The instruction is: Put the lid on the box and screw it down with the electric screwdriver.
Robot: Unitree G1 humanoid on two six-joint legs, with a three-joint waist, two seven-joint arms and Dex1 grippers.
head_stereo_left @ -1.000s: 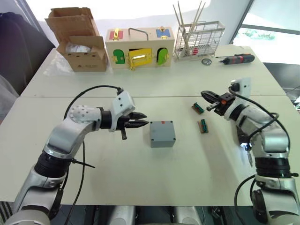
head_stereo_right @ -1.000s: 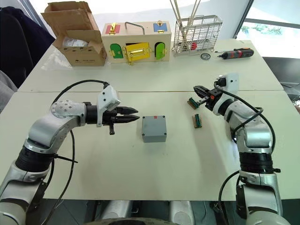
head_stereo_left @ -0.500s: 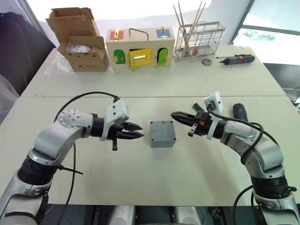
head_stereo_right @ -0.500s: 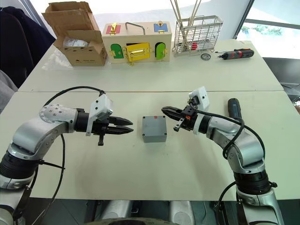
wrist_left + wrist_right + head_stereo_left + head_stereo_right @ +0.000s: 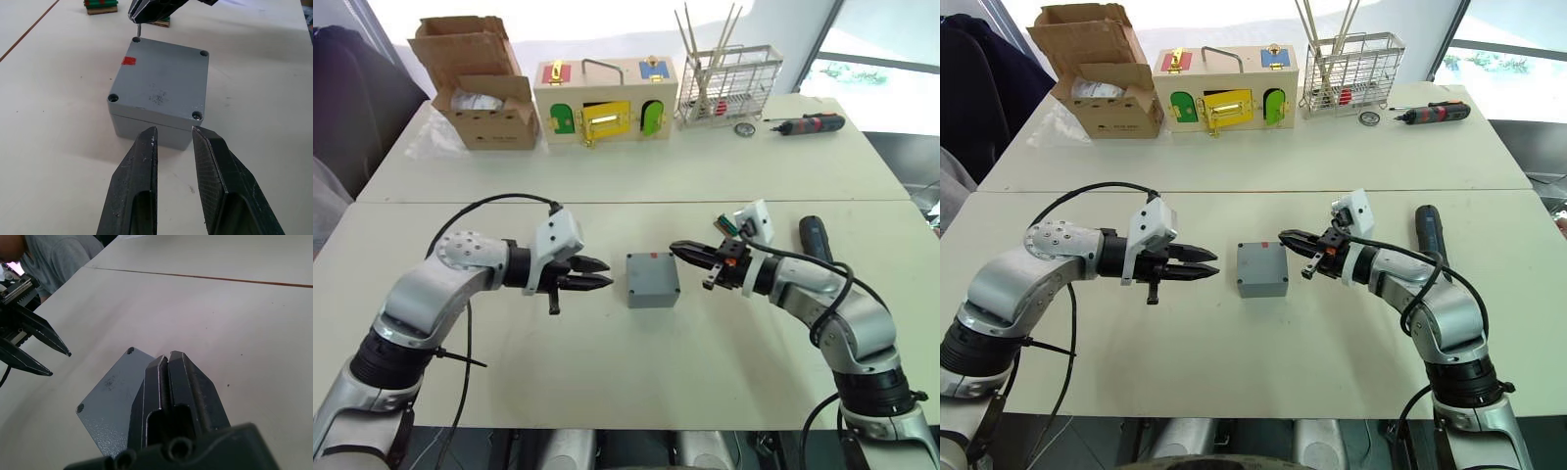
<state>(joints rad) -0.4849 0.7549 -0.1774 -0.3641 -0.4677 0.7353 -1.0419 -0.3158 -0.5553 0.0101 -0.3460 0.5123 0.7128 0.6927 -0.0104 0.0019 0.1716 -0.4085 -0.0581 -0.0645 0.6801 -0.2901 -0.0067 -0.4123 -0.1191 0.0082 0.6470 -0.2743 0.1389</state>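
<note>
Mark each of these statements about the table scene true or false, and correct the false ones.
1. The lid already sits on the box. True.
2. The left tool is shut on the box. False: its fingers are apart and short of the box, touching nothing.
3. The electric screwdriver lies on the table beside the right arm. True.
4. The right tool carries the electric screwdriver. False: its fingers are closed together over a corner of the lid, with something thin and metallic at the tip.
5. The smaller red-and-black screwdriver lies next to the cardboard box. False: it lies near the wire rack.
</note>
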